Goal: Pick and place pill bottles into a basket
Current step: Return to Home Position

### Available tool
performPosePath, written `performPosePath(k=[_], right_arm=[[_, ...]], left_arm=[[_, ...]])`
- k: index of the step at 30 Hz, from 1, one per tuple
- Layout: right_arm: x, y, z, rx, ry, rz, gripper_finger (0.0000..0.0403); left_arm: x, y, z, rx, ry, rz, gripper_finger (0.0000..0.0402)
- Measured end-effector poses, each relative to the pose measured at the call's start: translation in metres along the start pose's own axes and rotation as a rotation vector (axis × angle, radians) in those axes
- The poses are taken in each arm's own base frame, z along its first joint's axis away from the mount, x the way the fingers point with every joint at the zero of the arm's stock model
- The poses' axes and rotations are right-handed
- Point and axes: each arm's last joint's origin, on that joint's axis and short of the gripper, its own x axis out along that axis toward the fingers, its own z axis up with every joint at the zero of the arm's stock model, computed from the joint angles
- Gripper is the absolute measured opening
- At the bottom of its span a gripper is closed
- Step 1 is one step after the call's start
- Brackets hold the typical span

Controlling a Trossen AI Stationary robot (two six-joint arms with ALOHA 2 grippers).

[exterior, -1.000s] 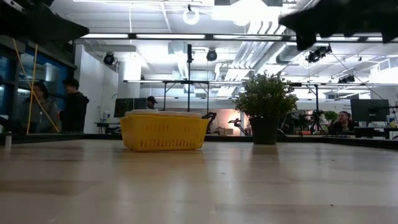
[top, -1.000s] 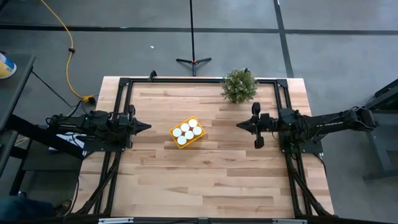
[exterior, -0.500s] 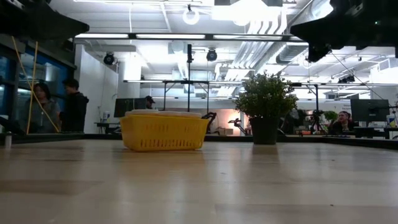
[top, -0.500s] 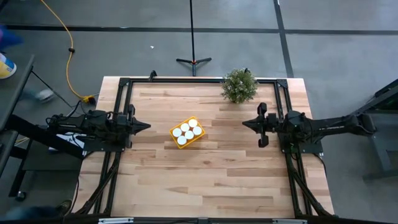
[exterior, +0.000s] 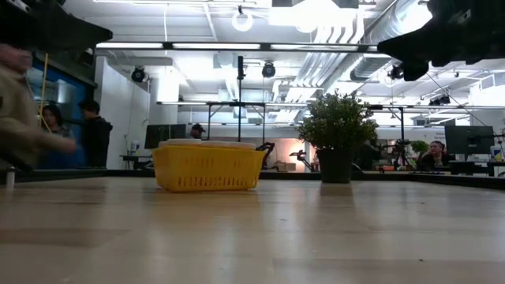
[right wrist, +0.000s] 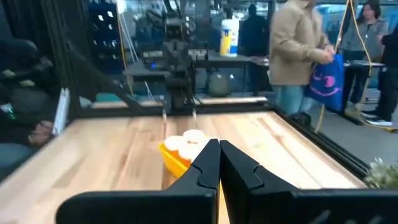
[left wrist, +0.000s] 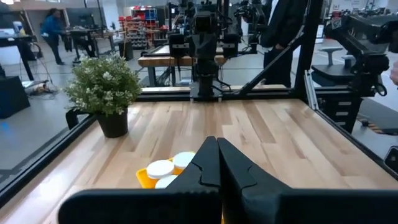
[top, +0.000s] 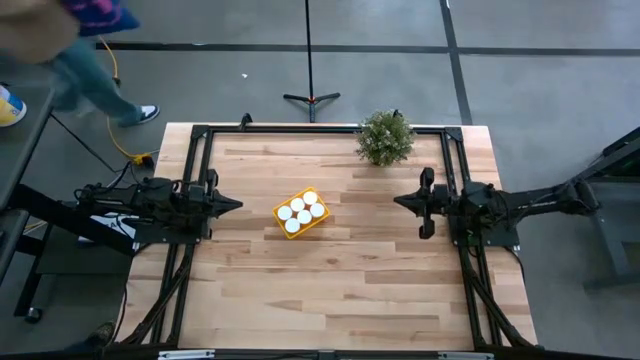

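Six pill bottles [top: 297, 204] fill the yellow basket [top: 313, 225], which lies slantwise on the worktop [top: 330, 290]. High view: left tool [top: 238, 203] sits nearer the basket than right tool [top: 397, 202], on opposite sides. Low view: potted plant [exterior: 338, 134] stands beside the basket. Wrist views: both tools pinched closed, empty, pointing at the basket.

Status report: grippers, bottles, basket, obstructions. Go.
Left gripper shut, left side of table; right gripper shut, right side. Pill bottles in basket, mid-table. Potted plant at far edge; person passing beyond table.
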Motion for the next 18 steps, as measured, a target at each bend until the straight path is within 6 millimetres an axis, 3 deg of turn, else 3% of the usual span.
performPosePath(k=[7,18], right_arm=[[-0.009,0.007,0.002,-0.030,-0.014,0.012,0.0000],[-0.024,0.009,0.004,0.012,-0.034,0.068,0.0000]], left_arm=[[0.008,-0.002,-0.016,0.008,0.013,0.002,0.0023],[0.010,-0.002,-0.018,-0.005,-0.021,-0.001,0.0023]])
